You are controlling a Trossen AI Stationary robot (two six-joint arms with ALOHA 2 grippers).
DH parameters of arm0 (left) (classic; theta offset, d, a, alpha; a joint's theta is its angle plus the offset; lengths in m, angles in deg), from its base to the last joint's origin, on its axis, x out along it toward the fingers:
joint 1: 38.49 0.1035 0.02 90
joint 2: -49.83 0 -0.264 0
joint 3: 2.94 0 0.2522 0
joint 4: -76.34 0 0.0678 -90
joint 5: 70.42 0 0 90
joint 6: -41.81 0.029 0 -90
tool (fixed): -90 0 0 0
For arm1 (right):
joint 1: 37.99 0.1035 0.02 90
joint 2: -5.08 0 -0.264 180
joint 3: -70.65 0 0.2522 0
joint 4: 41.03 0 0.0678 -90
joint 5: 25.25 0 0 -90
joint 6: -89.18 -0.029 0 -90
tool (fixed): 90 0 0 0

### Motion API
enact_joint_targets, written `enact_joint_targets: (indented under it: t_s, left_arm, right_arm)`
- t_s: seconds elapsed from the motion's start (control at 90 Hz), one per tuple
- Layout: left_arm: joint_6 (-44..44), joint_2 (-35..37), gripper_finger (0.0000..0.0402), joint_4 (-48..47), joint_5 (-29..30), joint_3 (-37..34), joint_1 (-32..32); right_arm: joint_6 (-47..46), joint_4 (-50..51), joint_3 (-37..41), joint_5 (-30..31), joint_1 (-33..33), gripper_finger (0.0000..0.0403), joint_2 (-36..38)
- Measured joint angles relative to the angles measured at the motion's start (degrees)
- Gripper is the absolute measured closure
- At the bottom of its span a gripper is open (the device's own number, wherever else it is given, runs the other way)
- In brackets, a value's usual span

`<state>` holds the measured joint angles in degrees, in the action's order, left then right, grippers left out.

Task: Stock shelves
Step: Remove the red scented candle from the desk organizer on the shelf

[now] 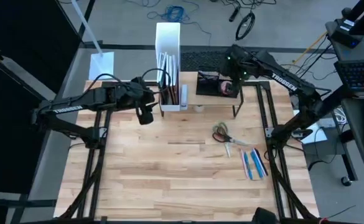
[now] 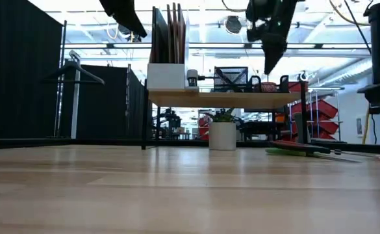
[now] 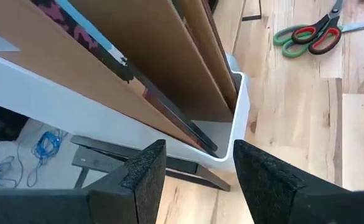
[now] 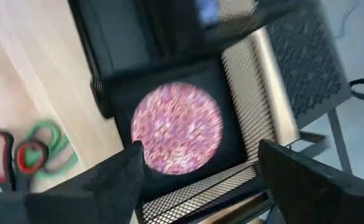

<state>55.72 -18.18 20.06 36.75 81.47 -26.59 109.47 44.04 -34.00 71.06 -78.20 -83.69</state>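
Observation:
The shelves are a low riser with a light-wood top [image 2: 241, 99] on thin black legs [image 1: 236, 107], standing at the table's far side. On its top stand a tall white file box [image 1: 168, 43] with brown folders [image 3: 169, 56] and a black mesh tray [image 1: 210, 85]. A round pink patterned thing [image 4: 177, 127] lies in the tray. My left gripper [image 3: 197, 171] hangs open just near-left of the file box [image 3: 234, 124], with nothing between its fingers. My right gripper [image 4: 200, 180] hangs open above the tray [image 4: 244, 74], clear of the pink thing.
Red-and-green scissors [image 1: 222, 134] and several blue pens [image 1: 254, 163] lie on the table's right half. A small white plant pot [image 2: 222, 134] stands under the riser. A small white cylinder [image 2: 191, 78] stands beside the file box. The table's left and near parts are bare wood.

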Motion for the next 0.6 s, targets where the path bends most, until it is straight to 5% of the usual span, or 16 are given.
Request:
enact_joint_targets:
  t_s: [0.6]
  left_arm:
    - [-0.07, 0.00, 0.0226, -0.02, 0.06, -0.02, -0.02]
  right_arm:
    - [1.45, -10.19, 8.68, -0.21, 0.17, 0.0101, 0.01]
